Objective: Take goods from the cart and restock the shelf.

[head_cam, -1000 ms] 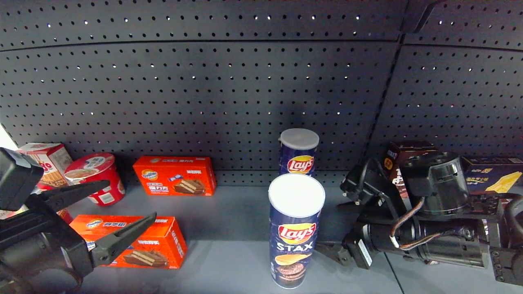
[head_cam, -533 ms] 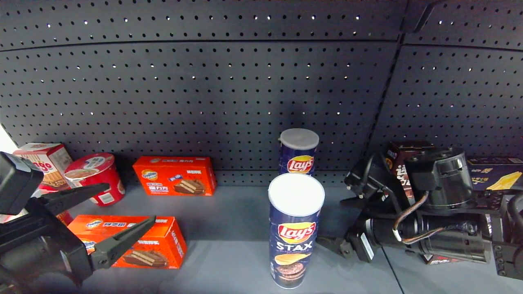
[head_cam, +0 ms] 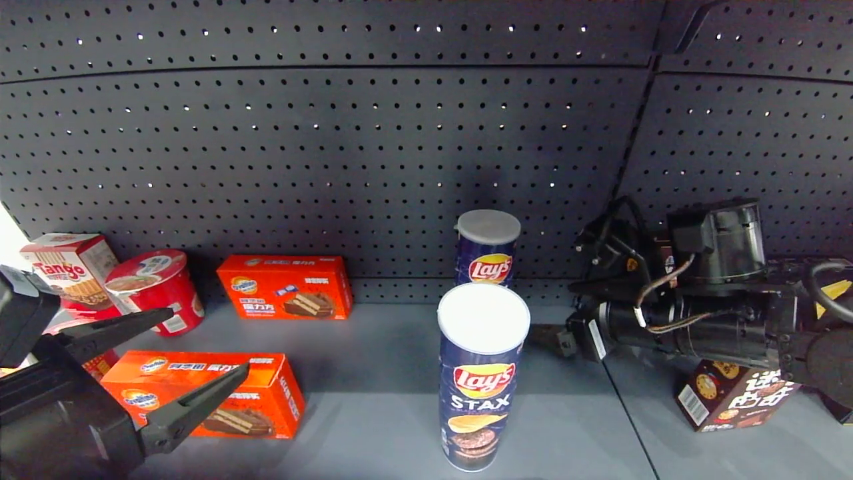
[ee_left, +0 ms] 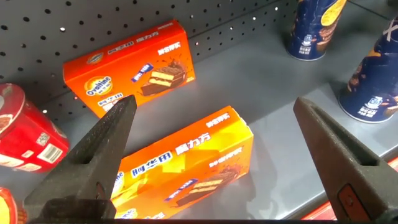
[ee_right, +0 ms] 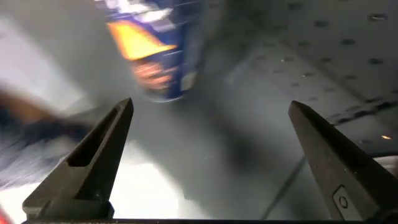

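since the front can [head_cam: 483,373] stands upright on the shelf [head_cam: 373,360], long axis vertical, it lies just left of the right gripper [ee_right: 210,103], jaws apart and empty; the left gripper [head_cam: 208,339], jaws apart too, is farther off.

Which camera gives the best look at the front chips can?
The head view: the front chips can stands upright, whole from white lid to base. The left wrist view catches just its lower part. The right wrist view shows a blurred can; which one, unclear.
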Available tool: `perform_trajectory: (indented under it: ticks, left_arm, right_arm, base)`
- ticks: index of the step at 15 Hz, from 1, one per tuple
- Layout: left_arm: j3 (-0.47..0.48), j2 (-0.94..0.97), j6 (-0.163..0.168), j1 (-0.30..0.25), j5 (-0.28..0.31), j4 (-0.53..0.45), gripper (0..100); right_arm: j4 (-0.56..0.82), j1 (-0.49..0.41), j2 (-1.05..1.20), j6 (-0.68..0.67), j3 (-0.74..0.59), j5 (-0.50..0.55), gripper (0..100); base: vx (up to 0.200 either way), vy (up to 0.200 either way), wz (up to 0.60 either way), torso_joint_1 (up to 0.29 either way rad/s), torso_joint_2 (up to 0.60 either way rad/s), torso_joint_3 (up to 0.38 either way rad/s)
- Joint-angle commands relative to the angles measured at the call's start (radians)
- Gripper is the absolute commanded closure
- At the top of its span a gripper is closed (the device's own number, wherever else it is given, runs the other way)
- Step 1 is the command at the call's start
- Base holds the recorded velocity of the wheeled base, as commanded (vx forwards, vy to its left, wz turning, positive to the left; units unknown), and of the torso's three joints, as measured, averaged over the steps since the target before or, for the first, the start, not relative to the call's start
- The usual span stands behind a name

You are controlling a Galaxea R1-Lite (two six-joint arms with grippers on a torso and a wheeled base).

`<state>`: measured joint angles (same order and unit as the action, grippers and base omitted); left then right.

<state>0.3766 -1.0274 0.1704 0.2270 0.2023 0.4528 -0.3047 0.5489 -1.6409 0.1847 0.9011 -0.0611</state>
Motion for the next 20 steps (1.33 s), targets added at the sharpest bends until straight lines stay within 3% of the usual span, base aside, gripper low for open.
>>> perform_trajectory:
  ticks: [1, 5, 20]
  left_arm:
    - [0.001, 0.006, 0.0, 0.0, 0.0, 0.0, 0]
    - [0.007, 0.006, 0.0, 0.0, 0.0, 0.0, 0]
    - [-0.002, 0.007, -0.002, -0.002, 0.0, 0.0, 0]
  right_arm:
    - [-0.001, -0.032, -0.048, 0.001, 0.044, 0.003, 0]
    - [-0.001, -0.06, -0.1, 0.001, 0.108, 0.032, 0]
    - [-0.002, -0.035, -0.206, 0.001, 0.191, 0.03, 0]
  base:
    - [0.0, 0.0, 0.0, 0.0, 0.0, 0.0]
    - [0.0, 0.0, 0.0, 0.0, 0.0, 0.0]
    - [0.0, 0.0, 0.0, 0.0, 0.0, 0.0]
